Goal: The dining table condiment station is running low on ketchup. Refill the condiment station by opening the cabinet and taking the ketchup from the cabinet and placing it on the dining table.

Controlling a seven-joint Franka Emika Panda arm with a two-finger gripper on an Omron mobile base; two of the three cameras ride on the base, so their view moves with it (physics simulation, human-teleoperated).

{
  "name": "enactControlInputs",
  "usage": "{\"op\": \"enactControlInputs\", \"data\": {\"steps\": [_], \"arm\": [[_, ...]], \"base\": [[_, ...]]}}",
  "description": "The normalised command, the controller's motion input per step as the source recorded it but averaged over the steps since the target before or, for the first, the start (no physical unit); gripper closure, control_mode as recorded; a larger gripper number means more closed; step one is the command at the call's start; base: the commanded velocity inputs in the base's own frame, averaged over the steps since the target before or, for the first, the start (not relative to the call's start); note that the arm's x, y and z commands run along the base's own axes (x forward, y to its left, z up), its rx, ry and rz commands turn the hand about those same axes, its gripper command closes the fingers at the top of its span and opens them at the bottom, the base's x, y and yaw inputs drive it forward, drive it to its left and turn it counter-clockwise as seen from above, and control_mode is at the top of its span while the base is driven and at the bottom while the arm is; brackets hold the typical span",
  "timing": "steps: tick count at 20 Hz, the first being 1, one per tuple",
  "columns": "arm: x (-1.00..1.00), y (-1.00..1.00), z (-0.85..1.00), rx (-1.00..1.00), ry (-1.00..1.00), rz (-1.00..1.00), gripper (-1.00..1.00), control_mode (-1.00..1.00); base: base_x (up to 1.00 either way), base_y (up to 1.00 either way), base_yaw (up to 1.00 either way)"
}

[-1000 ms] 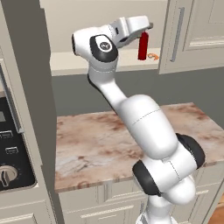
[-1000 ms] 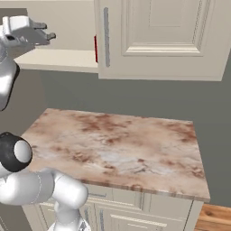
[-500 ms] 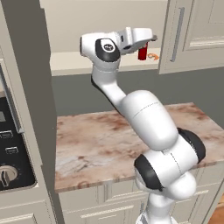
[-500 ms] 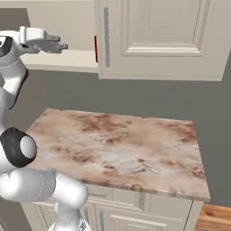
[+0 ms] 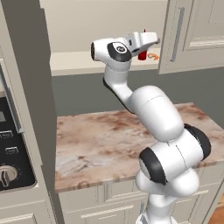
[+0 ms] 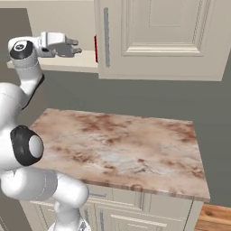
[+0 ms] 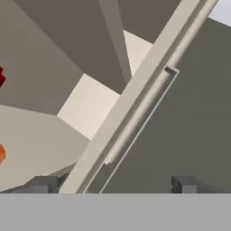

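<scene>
The cream cabinet [image 5: 192, 30] has its left bay open, with a pale shelf [image 5: 78, 61] showing. On that shelf stands the red ketchup [image 5: 142, 55], partly behind my hand. From the other side, the ketchup [image 6: 95, 48] is a red sliver at the edge of the closed door [image 6: 158, 36]. My gripper [image 5: 152, 39] is up at shelf height, just in front of and above the bottle, open and holding nothing. In the hand view the gripper [image 7: 113, 185] faces the door's silver bar handle [image 7: 140, 117], and the ketchup [image 7: 1, 76] is cut off at the left edge. The dining table is out of view.
A small orange thing [image 5: 152, 56] lies on the shelf right of the bottle. Below is the small marbled counter [image 5: 118, 135] with drawer fronts [image 6: 135, 216] under it. A dark appliance panel with a knob [image 5: 8, 170] and a tall panel [image 5: 26, 87] stand at the left.
My hand has reached further along the shelf toward the ketchup and the closed door. The bottle has not moved and the gripper stays open.
</scene>
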Motion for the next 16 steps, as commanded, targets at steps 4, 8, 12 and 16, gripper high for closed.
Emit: {"op": "enactControlInputs", "data": {"steps": [4,8,12,16], "arm": [[0.32,0.0,0.0,0.0,0.0,0.14,-1.0,-1.0],[0.28,0.0,0.0,0.0,0.02,0.14,-1.0,-1.0],[0.26,-0.05,-0.02,0.0,0.05,0.13,-1.0,-1.0],[0.34,0.0,-0.19,0.0,0.08,0.11,-1.0,-1.0]], "base": [[0.0,0.0,0.0],[0.0,0.0,0.0],[0.0,0.0,0.0],[0.0,0.0,0.0]]}}
